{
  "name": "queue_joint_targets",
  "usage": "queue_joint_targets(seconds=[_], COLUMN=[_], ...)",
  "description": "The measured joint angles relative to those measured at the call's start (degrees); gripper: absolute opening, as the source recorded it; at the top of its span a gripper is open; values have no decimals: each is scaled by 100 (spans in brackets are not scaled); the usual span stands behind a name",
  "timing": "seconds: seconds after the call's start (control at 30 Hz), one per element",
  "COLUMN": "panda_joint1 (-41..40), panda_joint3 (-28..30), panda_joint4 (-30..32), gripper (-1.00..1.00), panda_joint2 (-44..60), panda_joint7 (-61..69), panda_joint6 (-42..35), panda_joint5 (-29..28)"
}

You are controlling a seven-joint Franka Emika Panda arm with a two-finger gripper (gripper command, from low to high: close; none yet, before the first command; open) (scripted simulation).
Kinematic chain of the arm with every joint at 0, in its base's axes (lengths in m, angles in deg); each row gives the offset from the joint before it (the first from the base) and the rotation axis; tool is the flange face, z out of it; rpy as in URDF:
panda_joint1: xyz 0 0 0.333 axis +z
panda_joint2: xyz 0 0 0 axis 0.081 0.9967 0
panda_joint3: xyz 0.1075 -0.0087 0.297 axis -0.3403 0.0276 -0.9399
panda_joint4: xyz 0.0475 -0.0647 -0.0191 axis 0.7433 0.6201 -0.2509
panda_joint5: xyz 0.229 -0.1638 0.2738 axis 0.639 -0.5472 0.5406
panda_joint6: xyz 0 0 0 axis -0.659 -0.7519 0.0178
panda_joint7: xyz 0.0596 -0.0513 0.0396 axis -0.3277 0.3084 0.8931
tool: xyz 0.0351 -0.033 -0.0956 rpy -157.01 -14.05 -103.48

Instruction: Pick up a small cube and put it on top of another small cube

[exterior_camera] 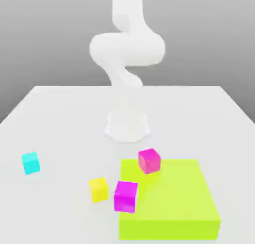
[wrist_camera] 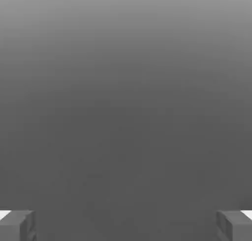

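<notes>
A big flat lime-green block (exterior_camera: 169, 200) is seen nearest. The small cyan cube (exterior_camera: 30, 163) sits at nine o'clock on the bench (exterior_camera: 60, 118), the small yellow cube (exterior_camera: 98, 189) at six. The end effector (wrist_camera: 126, 225) is spread wide; descent should be centred over cyan.

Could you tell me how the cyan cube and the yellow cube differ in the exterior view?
Colour: the cyan cube is turquoise, the yellow cube is yellow. Place: the cyan cube sits alone toward the exterior view's left, while the yellow cube sits nearer the middle. Neighbours: the yellow cube has a magenta cube and the green block close beside it; the cyan cube has nothing near. Both are plain, look the same size and rest on the table.
</notes>
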Motion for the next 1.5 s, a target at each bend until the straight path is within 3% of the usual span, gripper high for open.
queue_joint_targets(seconds=[0.63, 1.1, 1.23, 1.43, 1.47, 1.5], panda_joint1=[-2806, -4308, -4570, -4793, -4824, -4824], panda_joint3=[-138, 415, 518, 236, 204, 204], panda_joint4=[1321, 2287, 2517, 2339, 2312, 2312], gripper=[0, 0, 0, 0, -100, -100], panda_joint2=[2398, 4142, 4672, 5870, 6016, 6016], panda_joint7=[-4890, -8305, -8955, -8835, -8823, -8823], panda_joint6=[1505, 2608, 2961, 3917, 4034, 4034], panda_joint5=[-247, -215, 112, 464, 477, 477])
